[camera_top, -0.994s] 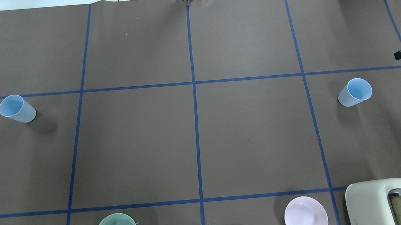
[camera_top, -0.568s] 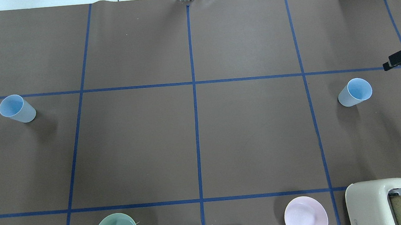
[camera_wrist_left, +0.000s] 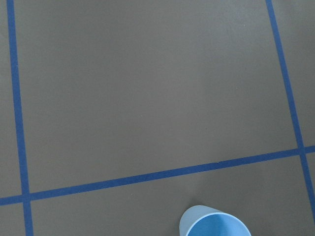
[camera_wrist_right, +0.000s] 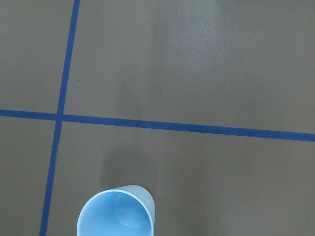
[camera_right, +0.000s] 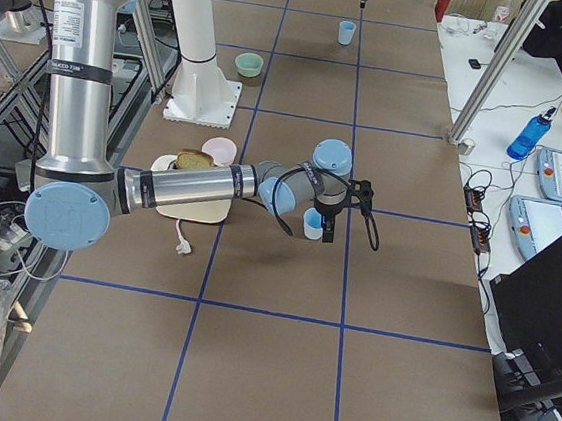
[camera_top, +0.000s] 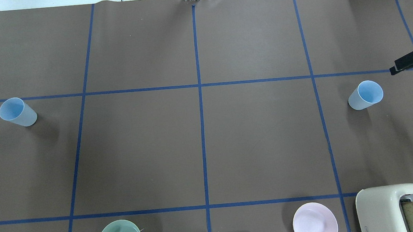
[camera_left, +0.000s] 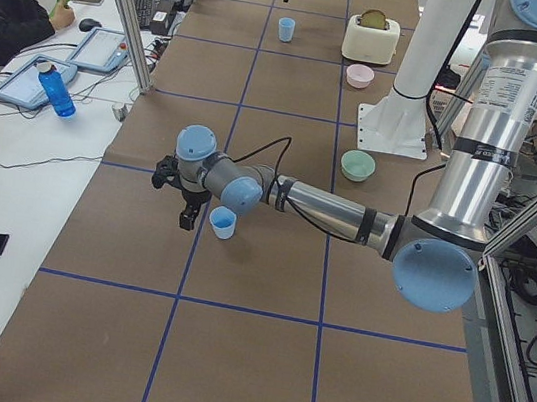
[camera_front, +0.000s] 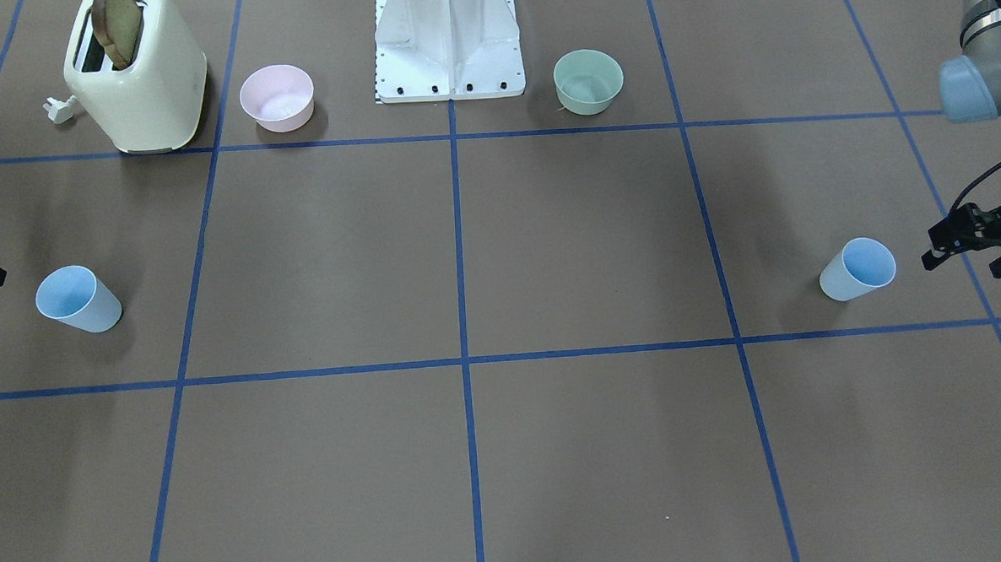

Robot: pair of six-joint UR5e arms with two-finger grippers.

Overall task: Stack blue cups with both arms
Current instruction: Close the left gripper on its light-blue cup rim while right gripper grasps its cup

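Both blue cups stand upright and well apart, the left cup (camera_top: 17, 112) and the right cup (camera_top: 366, 95) at opposite ends of the table (camera_top: 260, 145); nothing is grasped or stacked yet. The left gripper (camera_front: 964, 262) hovers just beside its cup, jaws spread, empty. The right gripper (camera_top: 407, 63) hangs near its cup, empty, jaws open.

One pale-blue cup (camera_top: 17, 111) stands upright far on the robot's left, its twin (camera_top: 366, 95) far right, both seemingly empty.
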